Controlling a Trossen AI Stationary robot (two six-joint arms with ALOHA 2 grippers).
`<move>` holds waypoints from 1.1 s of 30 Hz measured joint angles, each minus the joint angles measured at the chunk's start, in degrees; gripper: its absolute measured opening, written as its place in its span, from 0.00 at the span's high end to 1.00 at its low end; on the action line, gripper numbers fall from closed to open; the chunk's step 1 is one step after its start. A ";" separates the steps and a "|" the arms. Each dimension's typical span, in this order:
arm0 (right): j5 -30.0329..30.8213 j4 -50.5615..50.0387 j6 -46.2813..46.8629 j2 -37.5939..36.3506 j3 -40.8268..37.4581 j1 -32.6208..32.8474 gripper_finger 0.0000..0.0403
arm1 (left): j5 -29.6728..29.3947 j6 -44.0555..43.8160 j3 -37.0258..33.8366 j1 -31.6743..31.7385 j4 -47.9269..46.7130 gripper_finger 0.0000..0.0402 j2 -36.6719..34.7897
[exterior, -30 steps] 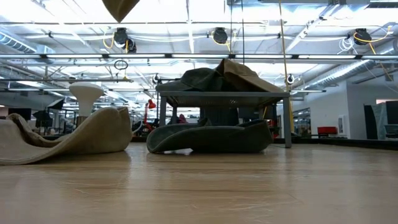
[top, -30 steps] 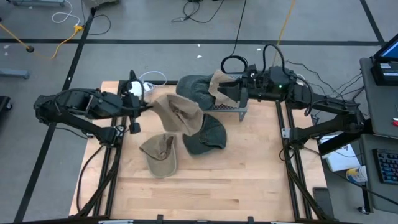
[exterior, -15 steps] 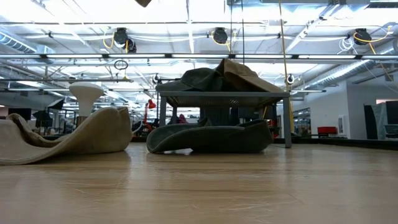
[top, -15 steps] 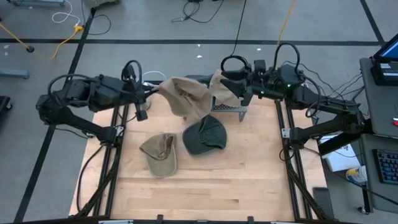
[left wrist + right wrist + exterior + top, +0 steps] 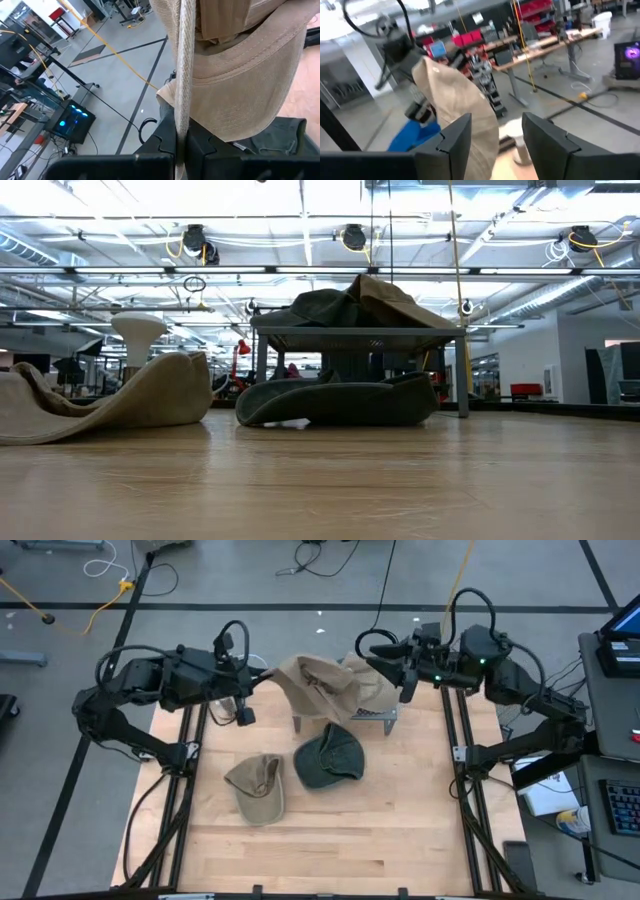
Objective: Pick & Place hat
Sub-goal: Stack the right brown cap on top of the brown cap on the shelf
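Left gripper [image 5: 262, 683], clamped on the tan hat [image 5: 318, 687], could drop it short of the rack [image 5: 372, 713]; right gripper [image 5: 392, 658], seemingly open and empty, might snag it.

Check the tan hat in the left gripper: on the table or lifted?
Lifted. The left gripper is shut on the tan hat, which hangs above the rack, clear of the table.

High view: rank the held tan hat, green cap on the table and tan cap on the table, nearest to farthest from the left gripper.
1. Held tan hat: shut in the left gripper, hanging over the rack at the table's far edge.
2. Tan cap: flat on the table, below the gripper in the picture.
3. Green cap: mid-table, right of the tan cap.
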 joint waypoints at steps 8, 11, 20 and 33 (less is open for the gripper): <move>-4.89 -11.60 -4.72 6.79 13.82 -0.12 0.59 | 0.51 0.61 3.05 0.58 -0.31 0.98 2.96; -6.92 -14.45 -6.17 8.79 17.00 0.08 0.59 | 1.67 0.84 3.94 0.58 0.02 0.98 3.80; -10.59 -18.96 -7.28 10.07 17.91 0.15 0.59 | 2.54 -0.25 3.96 0.58 0.12 0.98 3.82; -16.48 -20.09 -2.63 9.52 17.89 0.69 0.59 | 2.54 -1.44 3.96 0.58 -0.06 0.98 3.82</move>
